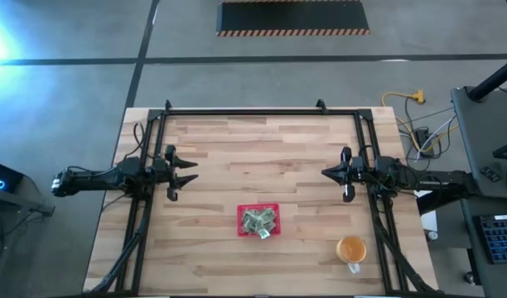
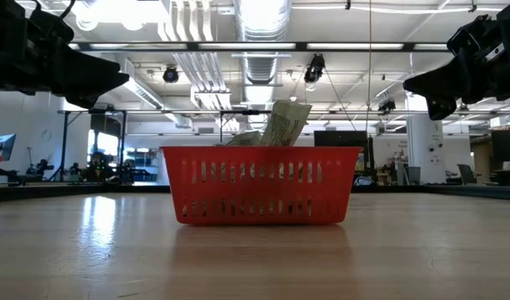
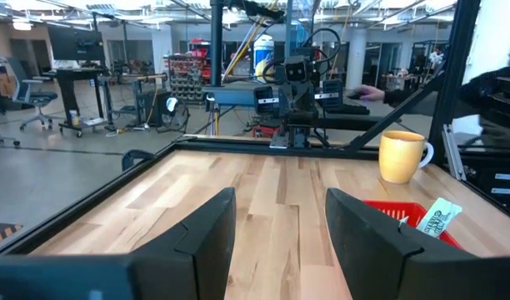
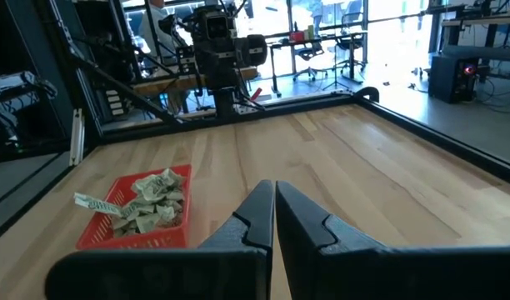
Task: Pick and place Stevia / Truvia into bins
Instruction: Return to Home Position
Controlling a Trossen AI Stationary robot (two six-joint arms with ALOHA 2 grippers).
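Light wood plank table (image 1: pixel 262 141), going from the left: the dark two-finger left gripper (image 1: pixel 189 171) hovers above the table's left side, well apart from everything, fingers (image 3: pixel 207 229) partly open with nothing between them. Around the middle sits the small square bright red shallow plastic tray (image 1: pixel 240 222). As far as I can see, the pale green and white paper Stevia sachets (image 1: pixel 258 219) are all heaped inside it, none loose on the wood. One sachet (image 2: pixel 286 123) sticks up tilted out of the heap and juts over the tray's rim. The dark right gripper (image 1: pixel 326 173) hovers above the right side, facing the left one, fingers (image 4: pixel 257 218) pressed together and holding nothing. Farther right is a round yellow-orange mug (image 1: pixel 351 248), not part of this. I'd guess these sachets are super light, thin and floppy, and that they crumple easily and slide on each other. So if one needed moving, pinch across the flat faces at an edge that stands free, like that tilted one, rather than digging into the pile.
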